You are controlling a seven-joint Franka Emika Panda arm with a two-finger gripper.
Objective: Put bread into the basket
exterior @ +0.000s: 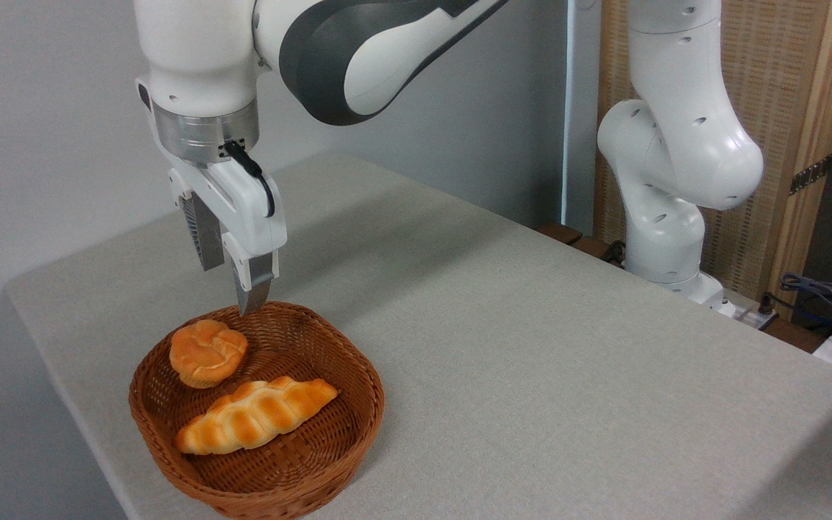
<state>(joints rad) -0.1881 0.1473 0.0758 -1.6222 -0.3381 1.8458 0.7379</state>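
Note:
The bread (207,352), a small round golden-orange bun with a cracked top, lies inside the brown wicker basket (358,383) against its back-left wall. My gripper (232,289) hangs just above the basket's far rim, a little above and behind the bun. Its two fingers stand apart with nothing between them, so it is open. Neither finger touches the bun.
A long braided golden loaf (256,415) lies in the basket in front of the bun. The basket sits near the left front corner of the grey table (531,347). The arm's white base (665,238) stands beyond the table's right far edge, with cables (828,296) beside it.

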